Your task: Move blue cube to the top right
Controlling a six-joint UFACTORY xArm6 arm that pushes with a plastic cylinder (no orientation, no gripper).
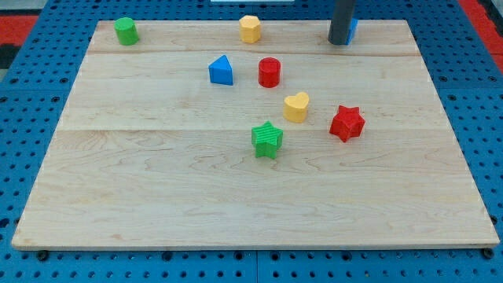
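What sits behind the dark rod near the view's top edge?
A sliver of the blue cube shows past the rod's right side; the rest is covered. My tip rests on the board against it, near the top right.

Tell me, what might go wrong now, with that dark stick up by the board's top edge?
Two things, I'd guess. My tip hides most of the blue cube, which sits very near the top edge of the wooden board; a push angled slightly upward could slide it off. Also, the tip touches only the cube's left side, so an off-centre push might spin it away rather than drive it toward the top right corner.
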